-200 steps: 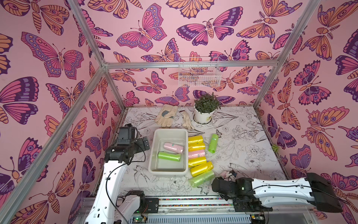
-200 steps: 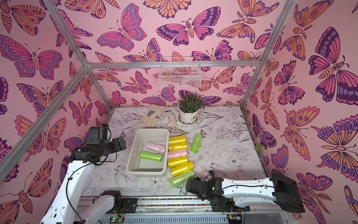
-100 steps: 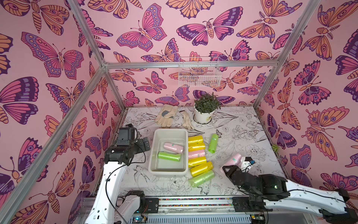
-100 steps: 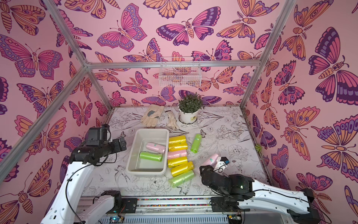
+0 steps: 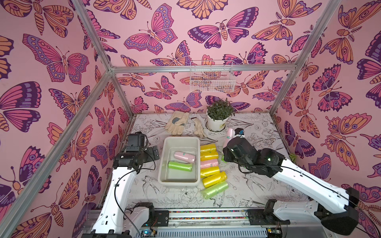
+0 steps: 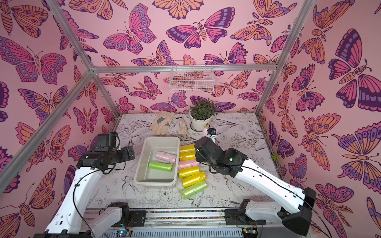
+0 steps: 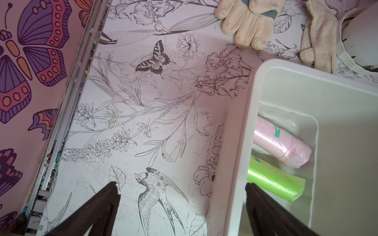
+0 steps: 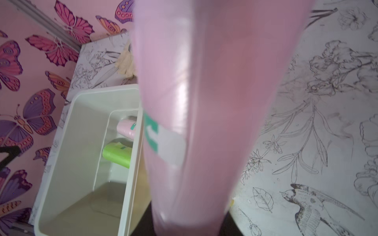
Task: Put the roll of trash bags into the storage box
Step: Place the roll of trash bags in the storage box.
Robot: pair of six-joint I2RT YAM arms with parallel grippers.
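My right gripper (image 5: 232, 134) is shut on a pink roll of trash bags (image 5: 228, 136), which it holds up above the table to the right of the storage box (image 5: 179, 138). The held roll (image 8: 204, 102) fills the right wrist view, with the box rim (image 8: 102, 92) beside it. In both top views the off-white box holds a pink roll (image 5: 185, 157) and a green roll (image 6: 160, 166). Left of the box, my left gripper (image 5: 153, 153) hangs open. Its fingers (image 7: 108, 196) are above the table beside the box's left wall (image 7: 241, 122) without touching it.
Several yellow rolls (image 5: 208, 156), one pink roll (image 5: 209, 163) and a green roll (image 5: 214, 189) lie in a column right of the box. Gloves (image 5: 177, 123) and a potted plant (image 5: 217, 123) sit at the back. A wire basket (image 5: 212, 80) hangs on the back wall.
The right arm rose from the table's front edge and swung back toward the plant with the pink roll in its jaws. The left arm stayed put.
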